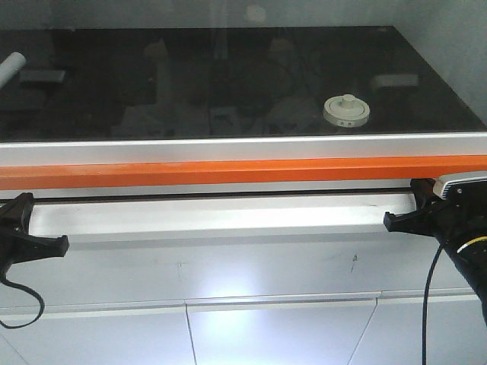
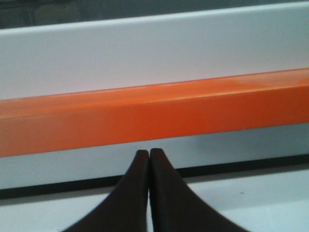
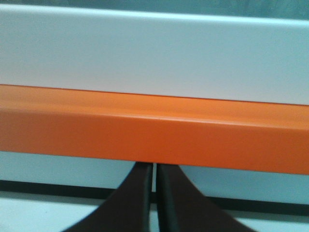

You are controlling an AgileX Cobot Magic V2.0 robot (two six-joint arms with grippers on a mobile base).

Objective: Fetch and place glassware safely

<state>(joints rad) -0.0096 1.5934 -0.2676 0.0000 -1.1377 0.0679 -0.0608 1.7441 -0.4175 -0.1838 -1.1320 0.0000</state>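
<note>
The glass jar (image 1: pixel 346 111), squat and clear with a cream-white knobbed lid, stands on the glossy black tabletop (image 1: pixel 228 84) at the right of centre. My left gripper (image 1: pixel 34 220) hangs low at the left, below the table's front edge, far from the jar. In the left wrist view its fingertips (image 2: pixel 148 153) are pressed together with nothing between them. My right gripper (image 1: pixel 407 209) hangs low at the right, below and in front of the jar. In the right wrist view (image 3: pixel 154 166) its jaws are shut and empty. The jar is out of both wrist views.
A white rolled tube (image 1: pixel 11 68) lies at the far left of the tabletop. An orange band (image 1: pixel 228 173) under a silver rim runs along the table's front edge, close ahead of both grippers (image 2: pixel 154 113) (image 3: pixel 154 130). White cabinet panels (image 1: pixel 266 327) lie below.
</note>
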